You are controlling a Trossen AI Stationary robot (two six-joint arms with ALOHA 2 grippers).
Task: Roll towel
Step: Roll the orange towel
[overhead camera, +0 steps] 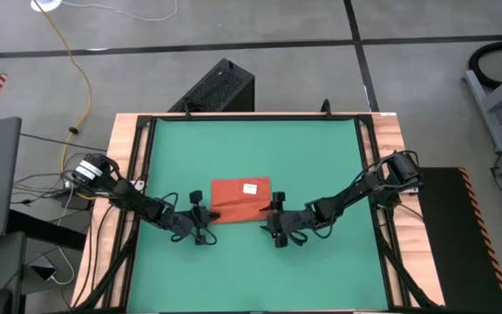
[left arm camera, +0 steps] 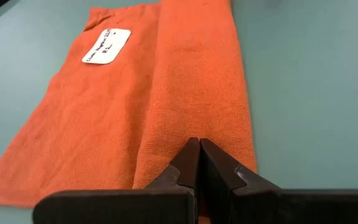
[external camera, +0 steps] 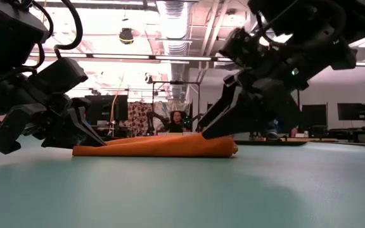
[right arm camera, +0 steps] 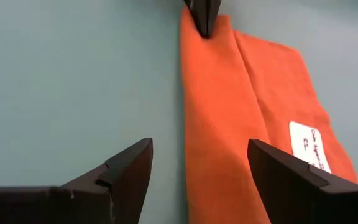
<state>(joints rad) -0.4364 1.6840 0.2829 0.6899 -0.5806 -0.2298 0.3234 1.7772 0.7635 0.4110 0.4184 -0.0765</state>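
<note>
the towel (overhead camera: 240, 201) lies mid-surface, near edge already turned over. left end effector (left arm camera: 199, 155) pinches that fold to anchor it; right end effector (right arm camera: 194, 165) gapes wide around the other end.

One towel (overhead camera: 240, 200) lies on the table, orange-red, with one white tag (overhead camera: 250, 188) on its far part and one fold turned over along its near edge. There is one green mat (overhead camera: 321, 157) under it. Two dark arms reach in, so two grippers: the left gripper (left arm camera: 199, 147) at the towel's left end, the right gripper (right arm camera: 197, 163) at its right end. One person (external camera: 178, 120) sits far off in the room behind the table. One black box (overhead camera: 220, 85) stands on the floor beyond the far edge.
</note>
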